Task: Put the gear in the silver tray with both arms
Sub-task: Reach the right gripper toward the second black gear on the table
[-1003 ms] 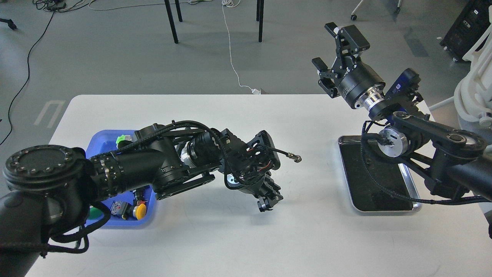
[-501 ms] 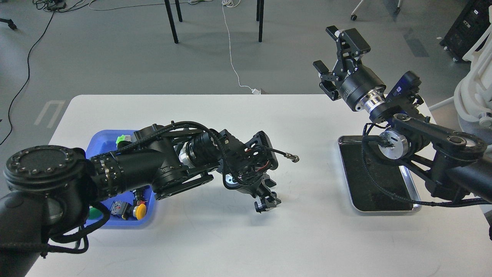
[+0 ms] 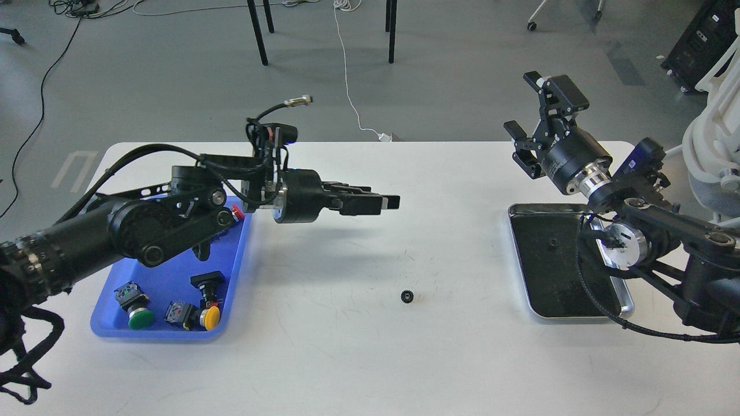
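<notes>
One small black gear (image 3: 407, 296) lies on the white table (image 3: 358, 358), at nine o'clock from the silver tray (image 3: 523, 266). The left gripper (image 3: 391, 202) looks closed and empty, apparently; the right gripper (image 3: 535, 118) is spread open.

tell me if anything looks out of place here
The gear lies alone on the bare table, between the blue tray and the silver tray, in neither. The left tool hovers to the back-left of it, holding nothing. Nothing looks spilled or damaged.

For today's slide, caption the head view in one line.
Small black gear lies on the white table between blue tray and silver tray; both pincers raised.
</notes>
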Controlling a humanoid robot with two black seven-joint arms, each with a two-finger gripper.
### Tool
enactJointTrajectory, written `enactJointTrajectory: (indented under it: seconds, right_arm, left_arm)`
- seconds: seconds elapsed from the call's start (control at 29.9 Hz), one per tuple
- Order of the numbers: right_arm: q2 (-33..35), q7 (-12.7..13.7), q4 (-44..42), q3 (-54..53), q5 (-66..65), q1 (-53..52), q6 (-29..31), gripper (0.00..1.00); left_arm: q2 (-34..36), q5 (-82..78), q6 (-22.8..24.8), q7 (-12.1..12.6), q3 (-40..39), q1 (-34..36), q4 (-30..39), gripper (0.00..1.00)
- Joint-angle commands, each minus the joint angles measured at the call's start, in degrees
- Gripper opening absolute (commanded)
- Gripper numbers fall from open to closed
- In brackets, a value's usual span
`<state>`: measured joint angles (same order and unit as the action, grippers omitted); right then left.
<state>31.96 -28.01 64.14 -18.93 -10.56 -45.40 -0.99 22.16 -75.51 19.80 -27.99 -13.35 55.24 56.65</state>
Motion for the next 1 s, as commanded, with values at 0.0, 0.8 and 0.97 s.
enactJointTrajectory:
  seconds: [0.0,0.8,0.97]
  right_arm:
    - [0.91,0.01,0.81,0.64,-1.04,2.94,1.16,0.98]
    - [-10.58,0.01,1.35,49.85,-59.75,-38.08,15.58,0.99]
    - [-19.20,0.01,-1.82,56.09,-60.81,-38.80,15.40,0.98]
  left_arm:
    - [5.85,18.68,-2.75,-0.01,-6.85,-8.28,3.54,0.92]
    - [4.29,38.06,1.56,-0.01,-53.80,-50.23,16.92,0.98]
    - [4.29,38.06,1.39,-0.01,-53.80,-50.58,17.80,0.98]
